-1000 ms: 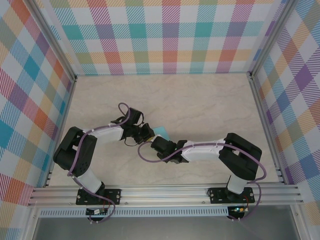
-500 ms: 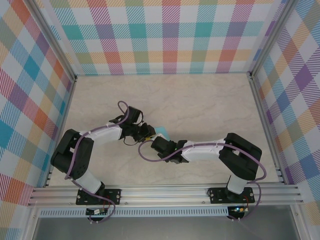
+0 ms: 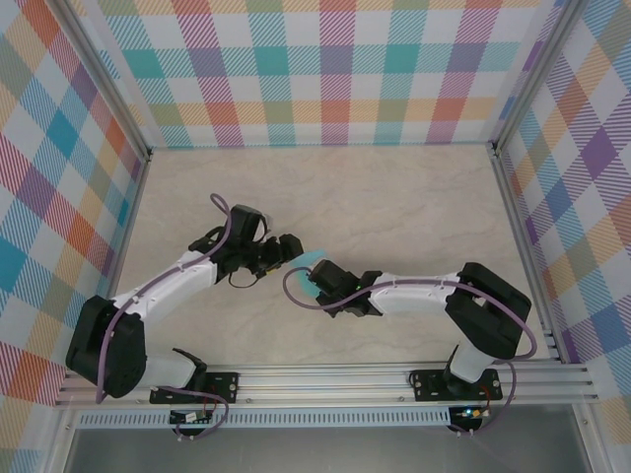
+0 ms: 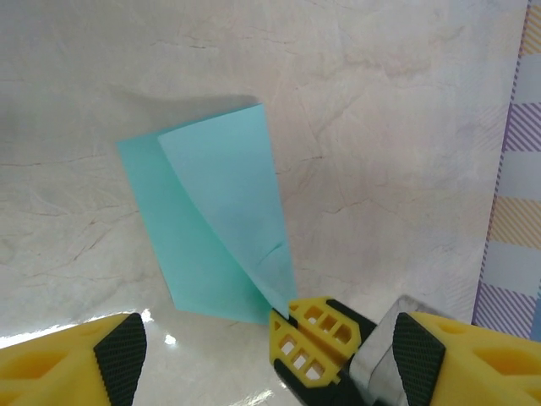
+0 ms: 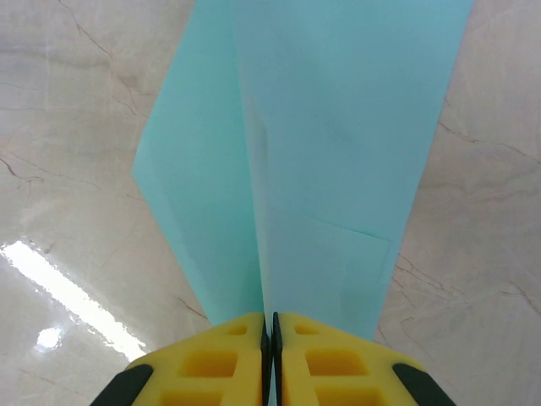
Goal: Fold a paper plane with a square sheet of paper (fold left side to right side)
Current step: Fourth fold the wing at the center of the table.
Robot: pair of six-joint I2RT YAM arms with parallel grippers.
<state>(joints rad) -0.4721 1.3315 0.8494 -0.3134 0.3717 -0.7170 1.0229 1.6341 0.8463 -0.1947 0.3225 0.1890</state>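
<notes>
Two yellow fingers (image 5: 215,359) of the right end effector (image 5: 270,328) are pressed flat together, and the near edge of the square sheet of paper (image 5: 338,127) is pinched tight between them. The paper is plain teal. A crease can be seen running up from the grip, with a darker part to the left of it and a lighter part to the right. Around the paper, the pale, marble-look counter (image 5: 68,127) is seen, with a bright streak of light on it.

In the left wrist view, the paper (image 4: 215,220) is seen folded over, with a lighter flap laid on top of a darker layer that peeks out on the left. Its low pointed corner is gripped by the right end effector (image 4: 306,342). The left end effector (image 3: 288,246) is spread wide open and nothing is held in it. Its fingers (image 4: 118,355) are seen apart from the paper, one on each side of the gripped corner.

From above, the paper (image 3: 314,260) is seen as a small teal patch near the middle of the counter (image 3: 394,207), between the two end effectors. Purple cables (image 3: 222,212) are looped along both arms. The counter is closed in by bright checked walls (image 3: 325,69).
</notes>
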